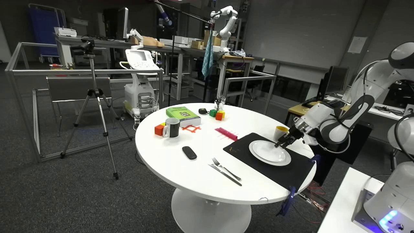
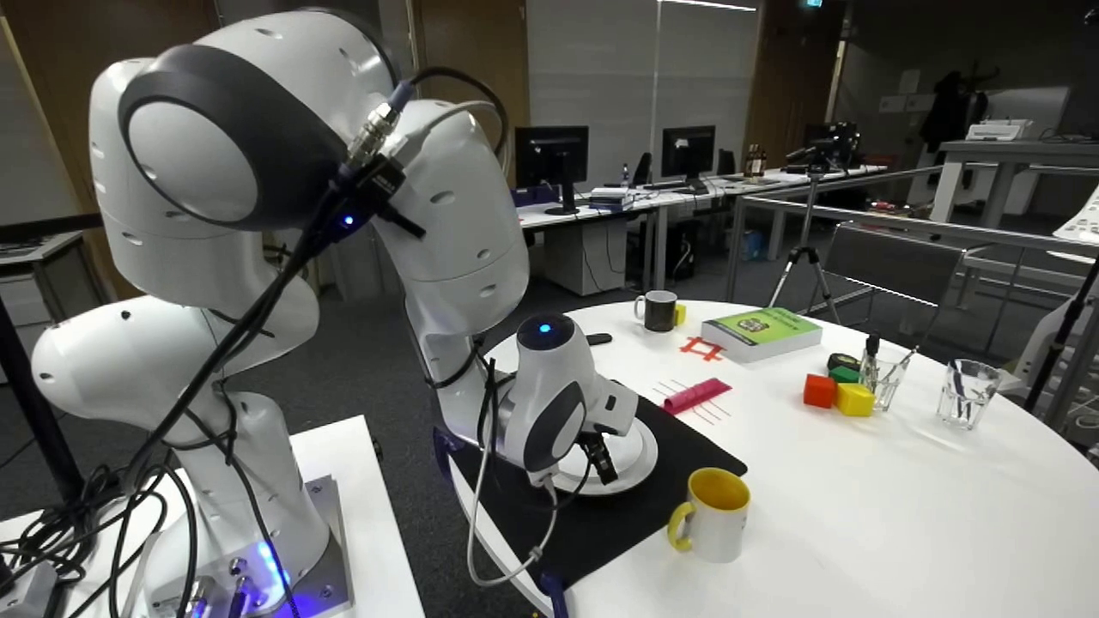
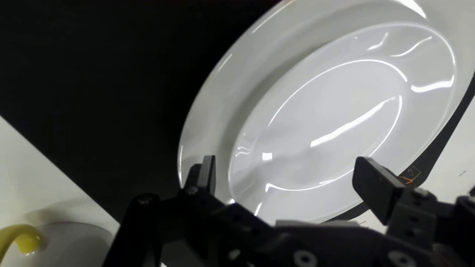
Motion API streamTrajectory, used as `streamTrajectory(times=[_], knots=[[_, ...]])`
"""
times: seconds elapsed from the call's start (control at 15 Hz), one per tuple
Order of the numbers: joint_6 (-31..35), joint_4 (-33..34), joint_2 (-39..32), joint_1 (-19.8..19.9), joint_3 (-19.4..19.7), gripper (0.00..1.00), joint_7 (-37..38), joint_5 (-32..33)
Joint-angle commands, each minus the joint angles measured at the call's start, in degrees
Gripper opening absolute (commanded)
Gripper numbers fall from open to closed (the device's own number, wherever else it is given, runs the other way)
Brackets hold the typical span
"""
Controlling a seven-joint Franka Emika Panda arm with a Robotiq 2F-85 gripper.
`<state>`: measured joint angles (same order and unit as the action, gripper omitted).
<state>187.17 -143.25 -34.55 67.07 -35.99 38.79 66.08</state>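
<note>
My gripper [image 3: 284,163] stands open above two white plates, its fingers spread wide with nothing between them. In the wrist view the smaller plate [image 3: 341,96] lies inside the larger plate [image 3: 213,107], towards one side of it. The left finger [image 3: 207,174] overlaps the larger plate's rim in that view; the right finger [image 3: 374,185] overlaps the smaller plate's edge. Whether either touches cannot be told. Beneath the plates is a black mat [image 1: 291,178]. A white mug with yellow inside [image 2: 719,524] stands beside the mat, close to the gripper in both exterior views.
On the round white table [image 1: 207,181] lie a fork [image 1: 226,169], a knife [image 1: 226,175] and a black case [image 1: 189,152]. Farther off are a black mug [image 1: 173,128], a green book [image 2: 762,333], a pink roll [image 2: 695,395], coloured blocks [image 2: 820,391] and glasses [image 2: 968,393]. Blue clamps [image 1: 288,202] grip the table edge.
</note>
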Motion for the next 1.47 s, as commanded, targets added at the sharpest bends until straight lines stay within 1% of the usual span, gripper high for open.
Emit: streamTrajectory(times=[0.0,0.33,0.73,1.0,1.2,1.4], knots=[[-5.0,1.1,-2.0,5.6,-5.8,1.00,-1.8,-1.3],[-10.3,1.9,-4.2,11.1,-11.0,1.00,-4.9,-3.2],[-13.6,2.7,-7.8,16.4,-15.2,1.00,-10.6,-5.6],[-14.5,3.2,-9.6,18.8,-17.5,1.00,-13.0,-6.4],[-15.5,3.5,-11.0,19.9,-19.0,1.00,-14.2,-6.8],[-17.7,4.3,-12.3,19.6,-19.8,1.00,-14.8,-7.1]])
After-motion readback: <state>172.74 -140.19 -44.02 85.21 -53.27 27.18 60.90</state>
